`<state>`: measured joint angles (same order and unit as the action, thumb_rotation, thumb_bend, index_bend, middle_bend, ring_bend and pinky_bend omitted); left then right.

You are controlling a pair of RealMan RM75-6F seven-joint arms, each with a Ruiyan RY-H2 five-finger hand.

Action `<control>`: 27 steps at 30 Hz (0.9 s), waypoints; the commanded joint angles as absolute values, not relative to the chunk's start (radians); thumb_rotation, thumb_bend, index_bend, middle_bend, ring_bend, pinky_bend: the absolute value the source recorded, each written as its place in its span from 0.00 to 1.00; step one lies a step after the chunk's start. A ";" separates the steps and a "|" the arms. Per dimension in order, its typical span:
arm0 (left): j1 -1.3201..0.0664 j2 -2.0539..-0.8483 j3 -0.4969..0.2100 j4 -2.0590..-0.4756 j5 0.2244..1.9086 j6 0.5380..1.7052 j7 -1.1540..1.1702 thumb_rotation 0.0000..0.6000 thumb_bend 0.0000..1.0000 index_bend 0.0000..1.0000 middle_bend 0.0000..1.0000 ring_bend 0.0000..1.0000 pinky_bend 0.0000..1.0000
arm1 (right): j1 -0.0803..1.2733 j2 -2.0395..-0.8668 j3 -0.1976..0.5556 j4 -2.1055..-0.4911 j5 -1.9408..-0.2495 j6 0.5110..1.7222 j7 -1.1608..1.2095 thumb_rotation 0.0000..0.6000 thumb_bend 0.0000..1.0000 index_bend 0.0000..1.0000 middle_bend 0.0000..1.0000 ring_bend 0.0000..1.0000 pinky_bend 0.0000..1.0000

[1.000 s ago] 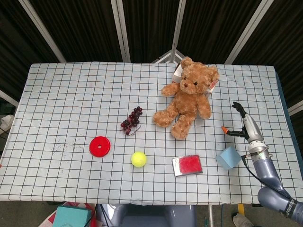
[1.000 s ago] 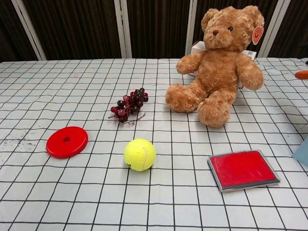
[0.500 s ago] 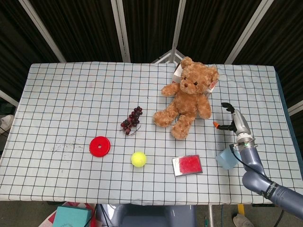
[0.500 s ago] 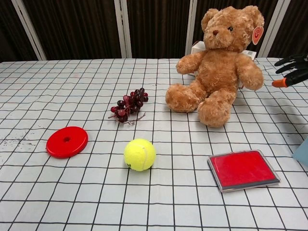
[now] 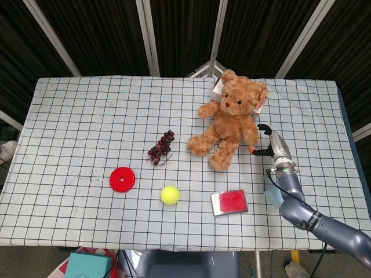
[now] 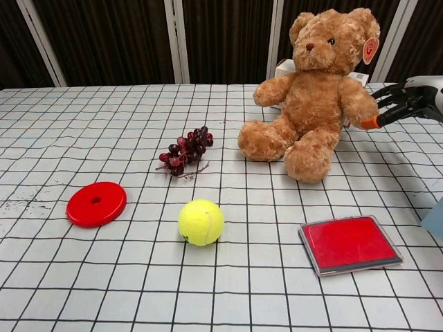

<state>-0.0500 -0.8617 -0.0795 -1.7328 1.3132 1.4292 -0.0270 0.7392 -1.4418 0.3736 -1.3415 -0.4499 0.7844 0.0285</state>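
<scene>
1. Surface (image 5: 69, 110): checked cloth, all items lie on it.
2. Red disc (image 5: 122, 179) flat at the far left of the row; in the chest view (image 6: 96, 203) it sits at 9 o'clock of the ball, well apart.
3. Grape bunch (image 5: 161, 147) at roughly 1 o'clock of the disc, lying loose between the disc and the bear.
4. Tennis ball (image 5: 169, 194) at 6 o'clock of the grapes, near the front edge.
5. Red pad (image 5: 229, 202), flat in a grey frame, at 3 o'clock of the ball.
6. Teddy bear (image 5: 230, 119) sits upright at 12 o'clock of the pad, with a white box (image 5: 217, 88) just behind it.
7. Right hand (image 5: 270, 145) at 3 o'clock of the bear, just beside its arm; fingers spread apart, nothing held. Orange fingertip (image 6: 370, 123) close to the bear's paw; can't tell whether it touches.
8. Light blue block (image 5: 271, 194) at 6 o'clock of the right hand, partly hidden behind the forearm.
9. Left hand: not seen in either view.
</scene>
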 commanded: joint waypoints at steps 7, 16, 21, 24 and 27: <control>-0.055 -0.861 -0.081 -1.728 1.308 1.418 -0.032 1.00 0.18 0.24 0.06 0.01 0.14 | 0.808 -1.465 0.389 -1.336 -0.273 0.820 -0.075 1.00 0.28 0.19 0.18 0.16 0.00; -0.059 -0.861 -0.082 -1.723 1.303 1.407 -0.037 1.00 0.18 0.24 0.06 0.01 0.14 | 0.843 -1.485 0.418 -1.310 -0.197 0.864 -0.124 1.00 0.28 0.24 0.25 0.21 0.00; -0.061 -0.861 -0.082 -1.724 1.299 1.401 -0.034 1.00 0.18 0.24 0.06 0.01 0.14 | 0.845 -1.489 0.424 -1.298 -0.176 0.866 -0.140 1.00 0.28 0.28 0.29 0.25 0.00; -0.062 -0.861 -0.082 -1.726 1.298 1.399 -0.031 1.00 0.18 0.25 0.06 0.01 0.14 | 0.843 -1.492 0.425 -1.292 -0.170 0.861 -0.145 1.00 0.28 0.29 0.33 0.28 0.00; -0.063 -0.861 -0.082 -1.727 1.297 1.398 -0.028 1.00 0.18 0.25 0.06 0.01 0.14 | 0.842 -1.496 0.424 -1.286 -0.164 0.854 -0.153 1.00 0.28 0.30 0.34 0.30 0.00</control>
<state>-0.0627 -0.8612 -0.0816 -1.7271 1.2973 1.3977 -0.0282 0.8425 -1.4946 0.4247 -1.2873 -0.1661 0.8559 -0.1504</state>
